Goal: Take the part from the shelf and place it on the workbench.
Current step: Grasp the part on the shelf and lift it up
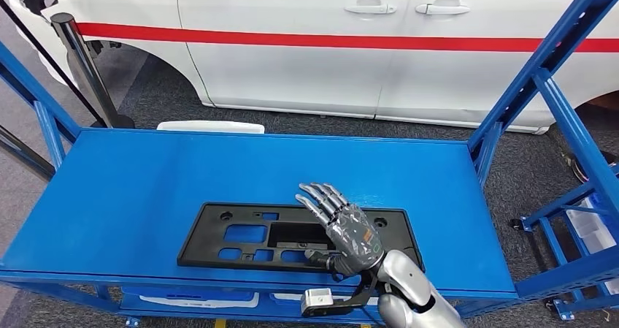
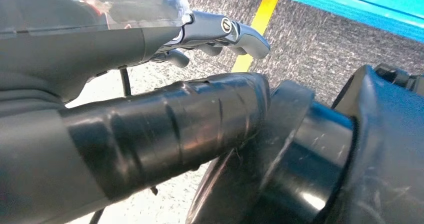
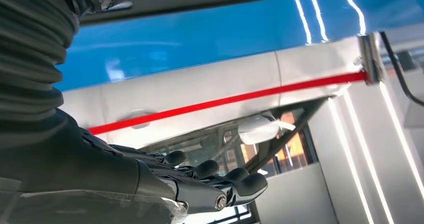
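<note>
- Biggest risk, judged: the part (image 1: 299, 237), a wide flat black plastic frame with cut-outs, is likely to tip or swing if lifted by one hand at the near edge; a slip out of the grip could follow.
- Part location: flat on the blue shelf (image 1: 146, 189), near the front edge, right of centre.
- Right hand (image 1: 343, 229) is seen over the part's right portion, fingers extended and slightly apart, nothing gripped. The thumb is low by the part's near edge; contact cannot be confirmed.
- Second risk, judged: the shelf top looks smooth and glossy, so the part could be pushed away instead of picked up.
- Third risk, judged: the blue uprights (image 1: 544, 87) at the right could be clipped by the long part during carry-out.
- Left hand (image 2: 150, 129) is seen close up over grey floor; fingers extended, nothing seen held, hand open.
- Room: white car (image 1: 328, 43) with red stripe behind the shelf, grey carpet (image 1: 306, 123), black post (image 1: 80, 61) at left.
</note>
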Robot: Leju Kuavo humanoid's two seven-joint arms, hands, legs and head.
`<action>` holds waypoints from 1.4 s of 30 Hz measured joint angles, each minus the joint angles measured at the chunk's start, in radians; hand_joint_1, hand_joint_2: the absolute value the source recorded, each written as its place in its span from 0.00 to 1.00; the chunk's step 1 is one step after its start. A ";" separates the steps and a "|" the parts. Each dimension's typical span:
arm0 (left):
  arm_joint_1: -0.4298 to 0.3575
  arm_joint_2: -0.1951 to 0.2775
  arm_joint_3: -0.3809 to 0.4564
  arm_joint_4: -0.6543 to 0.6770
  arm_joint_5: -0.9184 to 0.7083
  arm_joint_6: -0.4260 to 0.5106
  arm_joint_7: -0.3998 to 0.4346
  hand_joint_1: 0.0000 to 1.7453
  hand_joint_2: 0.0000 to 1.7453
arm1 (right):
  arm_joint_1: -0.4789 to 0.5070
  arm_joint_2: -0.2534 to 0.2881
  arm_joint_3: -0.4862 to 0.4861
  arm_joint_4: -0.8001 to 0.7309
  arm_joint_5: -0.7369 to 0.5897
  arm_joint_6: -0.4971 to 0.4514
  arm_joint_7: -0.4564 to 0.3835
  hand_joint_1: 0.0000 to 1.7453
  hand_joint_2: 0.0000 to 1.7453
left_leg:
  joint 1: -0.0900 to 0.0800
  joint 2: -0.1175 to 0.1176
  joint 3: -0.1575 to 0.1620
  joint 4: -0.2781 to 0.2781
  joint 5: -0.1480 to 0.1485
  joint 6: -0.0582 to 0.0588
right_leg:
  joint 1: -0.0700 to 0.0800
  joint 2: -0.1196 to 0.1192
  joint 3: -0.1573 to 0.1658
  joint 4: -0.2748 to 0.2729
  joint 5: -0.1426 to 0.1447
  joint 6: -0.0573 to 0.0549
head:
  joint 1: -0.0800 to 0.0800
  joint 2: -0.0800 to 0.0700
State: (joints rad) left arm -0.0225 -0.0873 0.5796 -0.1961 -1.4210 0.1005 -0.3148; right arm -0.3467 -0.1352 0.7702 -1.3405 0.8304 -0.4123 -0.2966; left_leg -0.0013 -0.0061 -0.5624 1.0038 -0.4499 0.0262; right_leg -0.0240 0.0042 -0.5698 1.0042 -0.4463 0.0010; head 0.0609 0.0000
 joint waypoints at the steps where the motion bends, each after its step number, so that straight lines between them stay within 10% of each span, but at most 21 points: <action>1: 0.000 0.000 0.000 0.000 0.000 0.000 0.000 0.00 0.00 | -0.015 -0.013 0.000 0.000 0.001 0.019 0.007 0.00 1.00 | -0.001 0.000 -0.001 0.000 0.000 0.001 | -0.001 0.000 0.000 -0.001 0.001 0.007 | 0.000 0.000; 15: 0.002 0.000 0.005 0.000 0.000 0.009 0.000 0.00 0.00 | -0.070 -0.140 0.000 -0.017 -0.006 0.143 0.060 0.00 1.00 | 0.000 0.000 -0.002 0.001 0.001 0.001 | 0.000 -0.001 -0.002 0.000 0.001 0.020 | 0.000 0.000; 42: 0.001 0.001 0.009 0.000 -0.001 0.014 0.006 0.00 0.00 | -0.098 -0.153 0.027 -0.043 -0.061 0.152 0.010 0.00 1.00 | 0.002 0.000 -0.003 0.000 0.001 0.001 | 0.001 -0.001 -0.003 0.000 0.001 0.020 | 0.000 0.000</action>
State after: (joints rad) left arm -0.0215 -0.0866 0.5885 -0.1962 -1.4221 0.1148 -0.3090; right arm -0.4446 -0.2879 0.7976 -1.3834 0.7698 -0.2604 -0.2865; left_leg 0.0004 -0.0063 -0.5650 1.0042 -0.4493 0.0272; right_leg -0.0231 0.0036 -0.5728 1.0043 -0.4455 0.0209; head 0.0607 0.0000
